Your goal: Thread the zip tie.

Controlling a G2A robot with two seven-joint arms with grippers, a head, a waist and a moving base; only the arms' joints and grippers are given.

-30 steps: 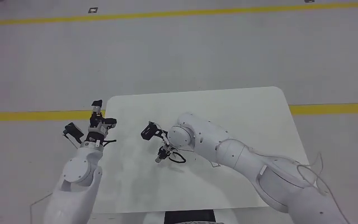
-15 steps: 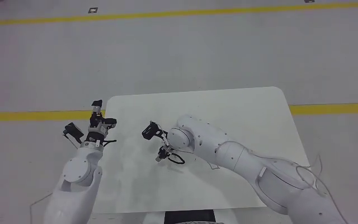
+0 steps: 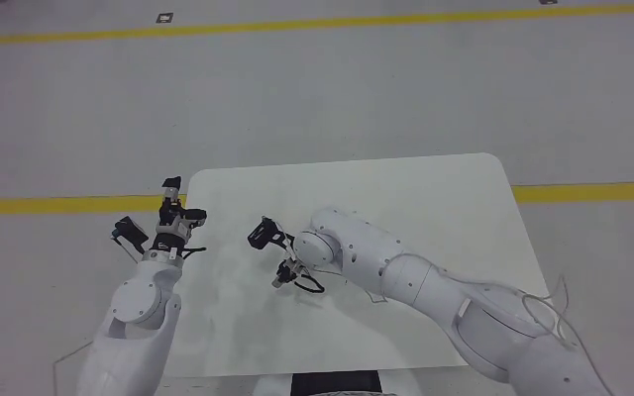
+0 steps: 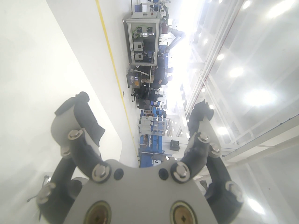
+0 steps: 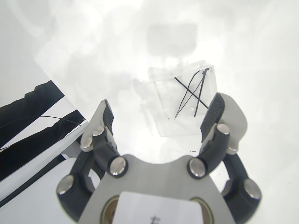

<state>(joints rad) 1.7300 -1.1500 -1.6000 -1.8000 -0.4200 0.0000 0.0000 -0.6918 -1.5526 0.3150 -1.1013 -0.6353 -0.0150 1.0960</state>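
While the right gripper [image 5: 158, 115] hangs low over the white worktop [image 3: 446, 198], its fingers are spread wide and hold nothing. Just ahead of them a clear box [image 5: 168, 122] stands on the worktop, with a few thin black zip ties [image 5: 190, 92] crossing one another in it. The box's near side reaches in between the 2 fingers and lies close to 1 ribbed pad [image 5: 210, 110]; whether the pad touches it cannot be told.

At the worktop's left edge the left gripper [image 4: 140, 110] is raised, pointing out across the room. Its fingers are also spread wide and empty, well apart from the box.

From above, the worktop is a plain white slab with rounded corners, set on a pale grey floor [image 3: 297, 89]. Yellow lines [image 3: 297, 24] run across that floor, 1 beyond the worktop and 1 passing behind it. Farther off the room is a large hall with an open equipment cabinet [image 4: 142, 40], blue racks [image 4: 151, 122] and bright ceiling lights [image 4: 259, 96].
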